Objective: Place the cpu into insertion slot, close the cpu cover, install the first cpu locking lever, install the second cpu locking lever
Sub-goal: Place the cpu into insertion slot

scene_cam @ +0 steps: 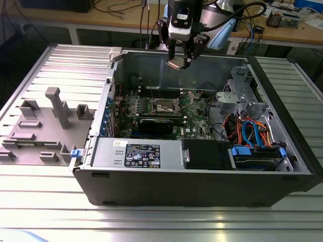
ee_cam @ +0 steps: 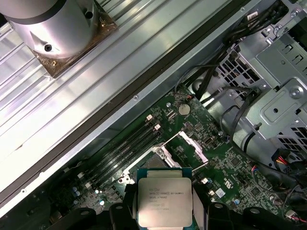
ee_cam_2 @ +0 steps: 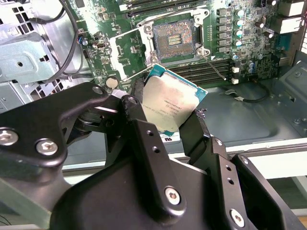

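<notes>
My gripper (scene_cam: pixel 177 60) hangs above the rear wall of the open computer case, shut on the cpu (scene_cam: pixel 174 64). In both wrist views the cpu (ee_cam_2: pixel 168 106) (ee_cam: pixel 164 203) is a pale silvery square chip pinched by its edges between the two black fingers (ee_cam_2: pixel 136 103), tilted. Below it on the green board lies the insertion slot (scene_cam: pixel 164 106) (ee_cam_2: pixel 173 38), a dark square recess with a metal rim, bare. The cpu cover (ee_cam: pixel 193 147) stands swung open beside the slot. A thin wire locking lever (ee_cam_2: pixel 214 64) sticks out free next to the socket.
A long black graphics card (scene_cam: pixel 160 124) lies just in front of the socket. A silver drive cage (scene_cam: pixel 243 96) and orange and blue cables (scene_cam: pixel 252 135) fill the exterior view's right. A silver labelled box (scene_cam: pixel 144 154) runs along the front. A grey fixture (scene_cam: pixel 56 121) sits outside, at the exterior view's left.
</notes>
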Motion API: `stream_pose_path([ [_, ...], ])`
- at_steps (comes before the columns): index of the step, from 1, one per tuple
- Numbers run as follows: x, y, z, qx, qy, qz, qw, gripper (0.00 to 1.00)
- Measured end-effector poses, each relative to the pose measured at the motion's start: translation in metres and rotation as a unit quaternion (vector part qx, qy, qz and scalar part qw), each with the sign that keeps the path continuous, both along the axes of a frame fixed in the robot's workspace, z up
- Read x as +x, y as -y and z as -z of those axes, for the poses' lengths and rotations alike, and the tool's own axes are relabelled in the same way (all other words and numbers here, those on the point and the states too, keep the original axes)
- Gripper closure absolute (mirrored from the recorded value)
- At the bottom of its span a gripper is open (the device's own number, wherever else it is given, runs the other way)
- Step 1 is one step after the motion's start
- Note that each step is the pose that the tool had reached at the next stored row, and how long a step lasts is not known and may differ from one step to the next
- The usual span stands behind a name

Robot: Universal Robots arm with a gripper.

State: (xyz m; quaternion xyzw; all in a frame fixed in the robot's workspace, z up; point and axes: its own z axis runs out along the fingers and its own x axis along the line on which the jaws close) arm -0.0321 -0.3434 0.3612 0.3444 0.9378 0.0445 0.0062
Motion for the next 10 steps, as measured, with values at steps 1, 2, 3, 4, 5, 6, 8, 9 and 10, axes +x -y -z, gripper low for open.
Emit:
stream_pose_path([
  [1,0.0,0.0,0.0,0.0,0.0,0.0,1.0,0.46],
  [2,0.0,0.0,0.0,0.0,0.0,0.0,1.0,0.46],
  [3,0.0,0.0,0.0,0.0,0.0,0.0,1.0,0.46],
  [4,0.0,0.0,0.0,0.0,0.0,0.003,1.0,0.46],
  [5,0.0,0.0,0.0,0.0,0.0,0.006,1.0,0.46],
  [6,0.0,0.0,0.0,0.0,0.0,0.006,1.0,0.46],
  [8,0.0,0.0,0.0,0.0,0.0,0.006,1.0,0.46],
  [9,0.0,0.0,0.0,0.0,0.0,0.006,1.0,0.46],
  [10,0.0,0.0,0.0,0.0,0.0,0.006,1.0,0.46],
])
